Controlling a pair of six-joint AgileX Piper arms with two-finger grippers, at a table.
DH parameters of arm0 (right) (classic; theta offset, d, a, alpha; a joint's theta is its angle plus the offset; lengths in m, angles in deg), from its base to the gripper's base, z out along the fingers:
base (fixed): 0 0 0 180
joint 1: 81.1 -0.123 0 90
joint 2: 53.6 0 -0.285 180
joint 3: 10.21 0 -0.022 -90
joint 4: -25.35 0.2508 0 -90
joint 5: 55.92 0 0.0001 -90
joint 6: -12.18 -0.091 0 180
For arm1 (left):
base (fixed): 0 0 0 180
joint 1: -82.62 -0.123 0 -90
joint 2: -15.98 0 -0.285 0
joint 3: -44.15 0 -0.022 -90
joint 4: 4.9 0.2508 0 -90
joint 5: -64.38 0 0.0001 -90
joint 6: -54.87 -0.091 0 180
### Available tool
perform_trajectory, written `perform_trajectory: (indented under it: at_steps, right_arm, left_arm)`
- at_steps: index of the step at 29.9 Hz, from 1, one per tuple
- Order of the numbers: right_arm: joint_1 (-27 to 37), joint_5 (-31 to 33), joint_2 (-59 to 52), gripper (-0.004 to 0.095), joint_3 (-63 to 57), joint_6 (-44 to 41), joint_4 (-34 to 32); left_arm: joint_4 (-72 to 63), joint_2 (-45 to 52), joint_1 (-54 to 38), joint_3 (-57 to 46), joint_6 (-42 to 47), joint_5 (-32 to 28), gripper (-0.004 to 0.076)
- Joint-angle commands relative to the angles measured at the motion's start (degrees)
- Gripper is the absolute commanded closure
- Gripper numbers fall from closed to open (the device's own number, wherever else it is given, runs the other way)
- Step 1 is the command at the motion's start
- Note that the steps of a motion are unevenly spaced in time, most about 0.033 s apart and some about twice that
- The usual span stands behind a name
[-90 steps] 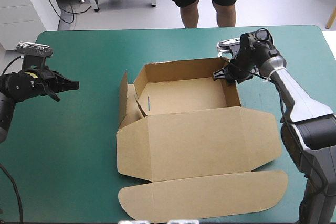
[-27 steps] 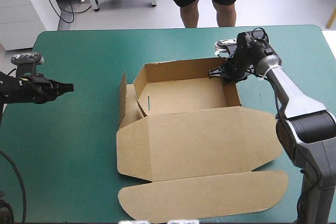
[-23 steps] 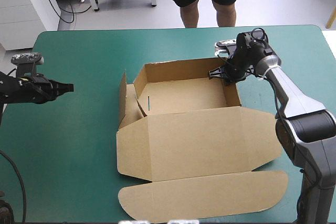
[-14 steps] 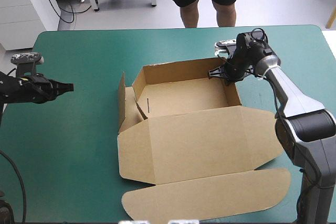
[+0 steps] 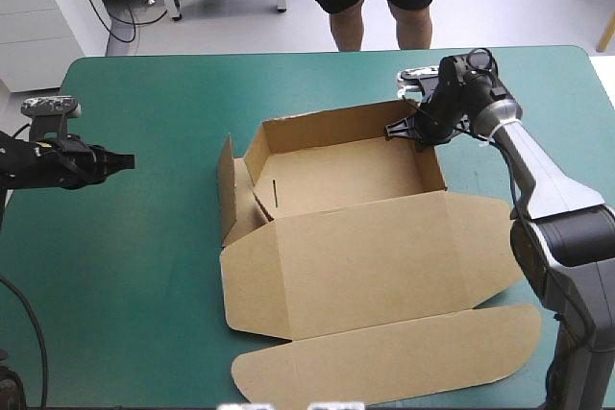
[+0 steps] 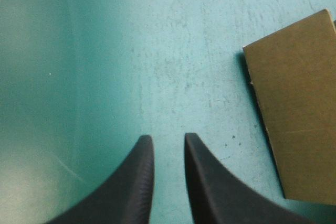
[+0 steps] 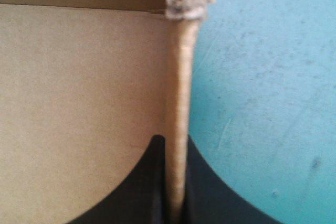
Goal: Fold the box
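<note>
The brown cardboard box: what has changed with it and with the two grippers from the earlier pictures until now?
The right gripper, shut on the far right wall of the brown cardboard box, pulled it slightly toward the right edge of the teal-green cover; the flat lid shifted the same way. The left gripper drew back earlier toward the left edge. Unchanged: the open tray shape.

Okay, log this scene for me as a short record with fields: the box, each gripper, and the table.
box: brown, open tray with walls raised, lid lying flat toward the table's near edge
right gripper: shut on the box, on a wall near the far right corner, one finger inside and one outside
left gripper: by the table's left edge, apart from the box, partly open, empty
table cover: teal-green
</note>
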Motion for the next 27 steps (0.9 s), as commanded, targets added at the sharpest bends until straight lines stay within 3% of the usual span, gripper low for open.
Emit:
perform_trajectory:
  at_steps: [1, 3, 5, 17, 27]
  right_arm:
    - [1.94, -0.71, -5.7, 0.0929, 1.47, 1.81, 2.87]
    - [3.12, -0.71, -6.78, 0.093, 1.47, 2.91, 5.89]
    - [4.09, -0.71, -7.68, 0.0929, 1.47, 3.46, 8.47]
    - [7.4, -0.71, -17.65, 0.093, 1.47, 6.39, 12.78]
    - [10.64, -0.71, -26.01, 0.093, 1.47, 7.78, 18.47]
  left_arm:
    - [-2.28, 1.57, -0.07, 1.52, 0.42, -2.04, 0.0322]
    - [-2.28, 1.57, -0.07, 1.52, 0.55, -2.04, 0.0178]
    - [-3.03, 1.57, -0.07, 1.52, 0.55, -2.04, 0.0111]
    - [-9.38, 0.64, -0.07, 1.52, 0.55, -1.86, 0.012]
    - [-23.32, -1.34, 0.15, 1.52, -3.5, -0.03, 0.0144]
